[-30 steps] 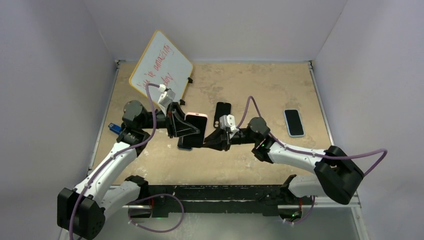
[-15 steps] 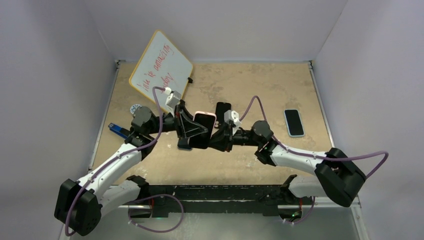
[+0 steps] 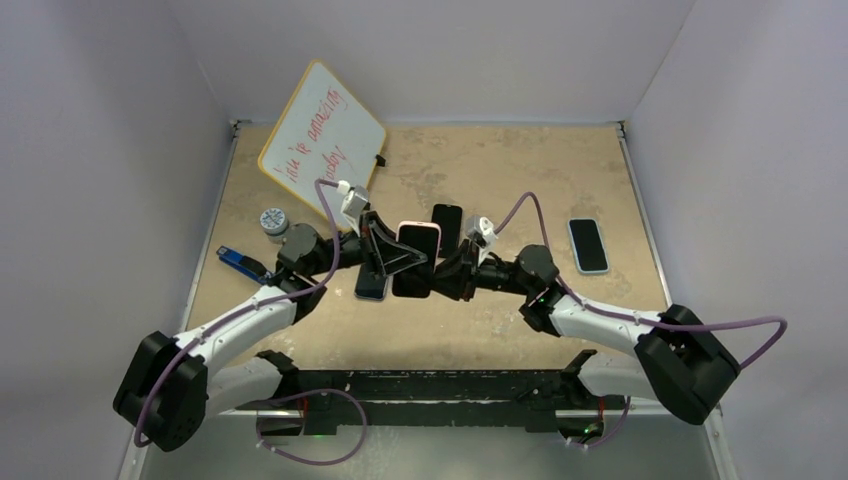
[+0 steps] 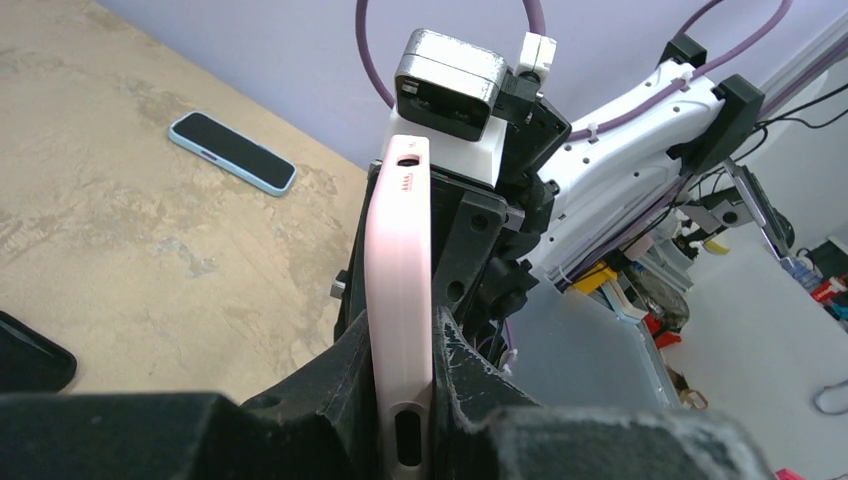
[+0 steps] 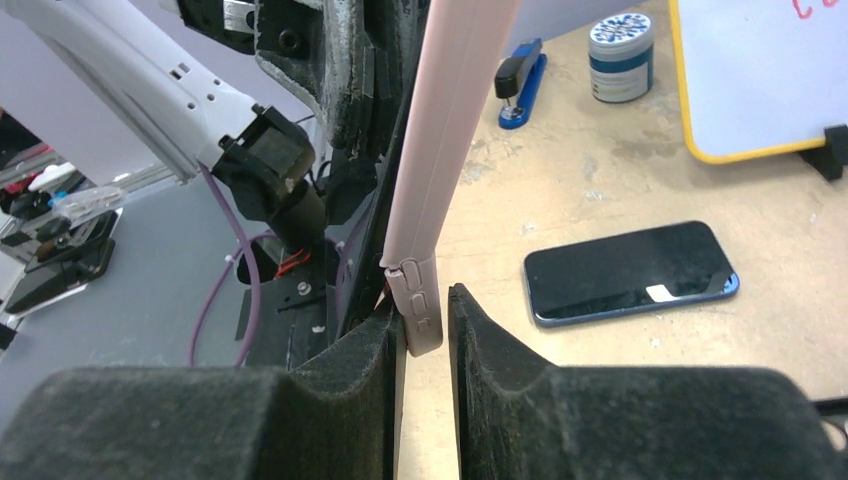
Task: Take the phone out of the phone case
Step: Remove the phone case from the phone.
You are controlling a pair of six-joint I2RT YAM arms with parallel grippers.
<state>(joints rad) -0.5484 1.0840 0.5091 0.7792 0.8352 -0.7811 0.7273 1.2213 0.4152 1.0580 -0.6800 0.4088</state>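
The pink case [image 4: 398, 270], phone [image 3: 414, 268] inside, hangs over the middle of the table [image 3: 560, 180]. The left gripper [image 4: 400, 345] squeezes it tight. The right gripper [image 5: 425, 310] has its jaws around the right edge; it is not pinching yet. A loose pull could slip and drop the phone.

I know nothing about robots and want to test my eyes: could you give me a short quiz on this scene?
1. True or false: the pink-cased phone lies flat on the beige table.
2. The left gripper is: A open; B shut on that phone; C out of view.
3. What stands at the table's far left corner?
Key: 1 false, it is held in the air; 2 B; 3 the yellow-framed whiteboard.
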